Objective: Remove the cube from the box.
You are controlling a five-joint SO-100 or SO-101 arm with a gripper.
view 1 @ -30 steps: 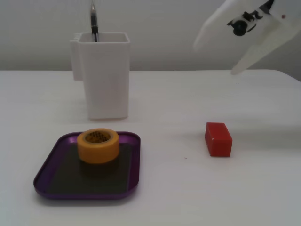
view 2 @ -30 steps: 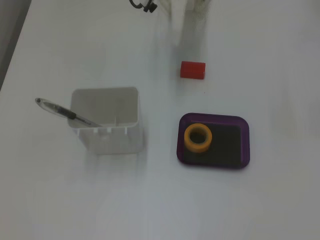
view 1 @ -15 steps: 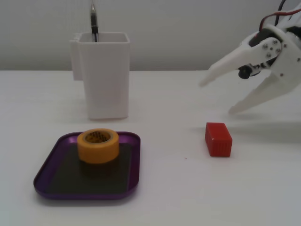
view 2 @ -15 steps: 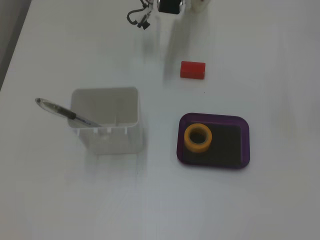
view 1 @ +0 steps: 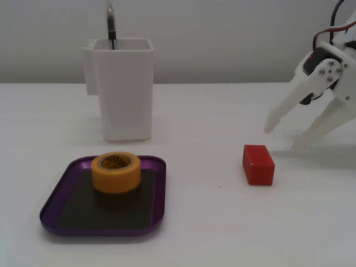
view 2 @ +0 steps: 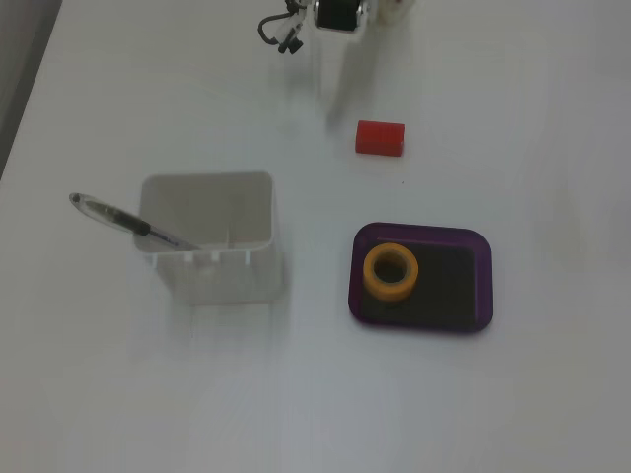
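The red cube lies on the white table, outside the purple box and well to its right in a fixed view. It also shows in the top-down fixed view, above the box. The box holds only a yellow tape roll. My white gripper is open and empty. It hangs just above and to the right of the cube, with its fingertips pointing down-left and not touching the cube. In the top-down fixed view the gripper is faint against the table.
A tall white container with a pen in it stands behind the box. It shows left of the box in the top-down fixed view. The tape roll sits in the box's left half there.
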